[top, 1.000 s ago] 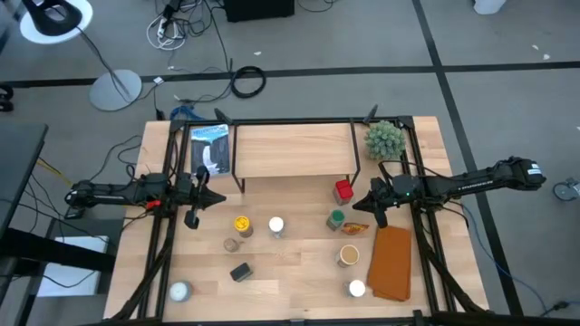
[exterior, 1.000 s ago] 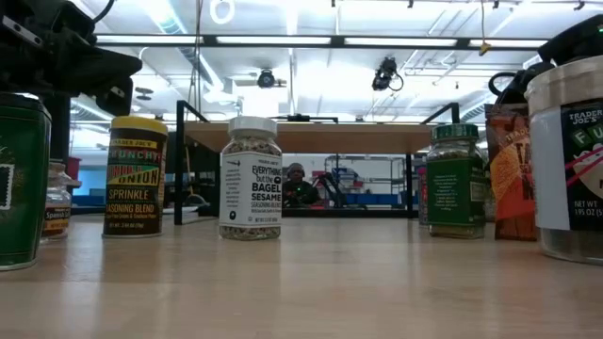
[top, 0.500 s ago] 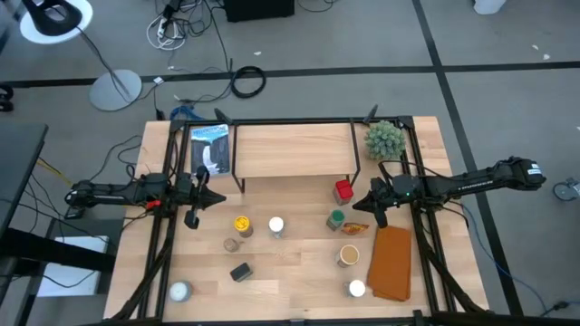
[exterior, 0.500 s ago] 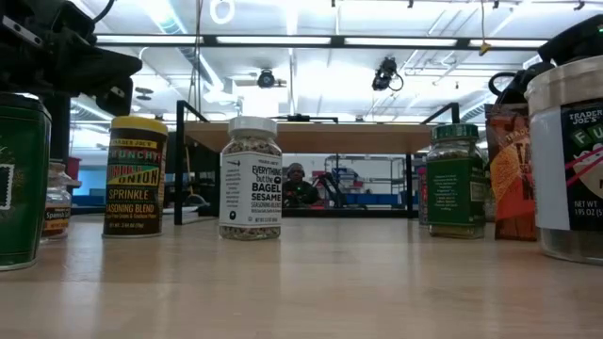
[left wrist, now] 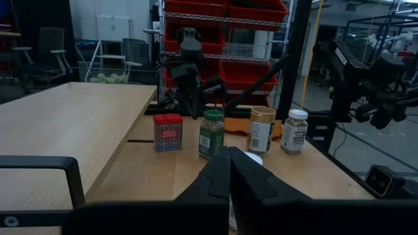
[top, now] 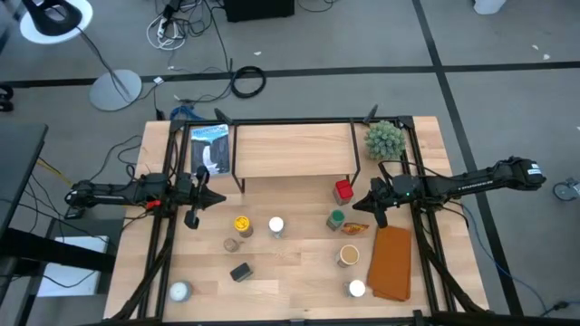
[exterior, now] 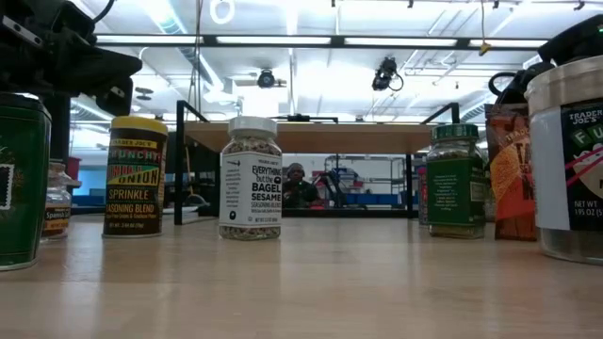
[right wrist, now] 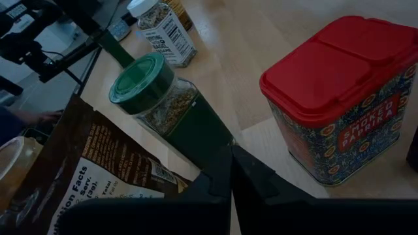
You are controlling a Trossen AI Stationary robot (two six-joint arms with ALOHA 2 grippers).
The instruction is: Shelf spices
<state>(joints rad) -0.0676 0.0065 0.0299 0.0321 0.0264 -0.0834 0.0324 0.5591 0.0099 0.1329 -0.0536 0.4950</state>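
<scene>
Both pincers closed, holding nothing. Left pincer [top: 192,217] hangs near the desk's left edge, right pincer [top: 360,206] near the right edge just beside the green-lidded jar [top: 336,218] and smoked paprika tin [top: 343,190]. Shelf [top: 292,149] sits at the desk's far edge, board bare (nothing shelved yet). Yellow-lidded jar [top: 241,224] and bagel sesame jar [top: 276,225] stand mid-desk, spaced apart, presumably so fingers fit around each. Likely first pick: the paprika, nearest the right arm

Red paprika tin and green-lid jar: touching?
Apart. The high view shows bare tabletop between the red paprika tin and the green-lid jar; the left wrist view shows the same gap between them.
</scene>
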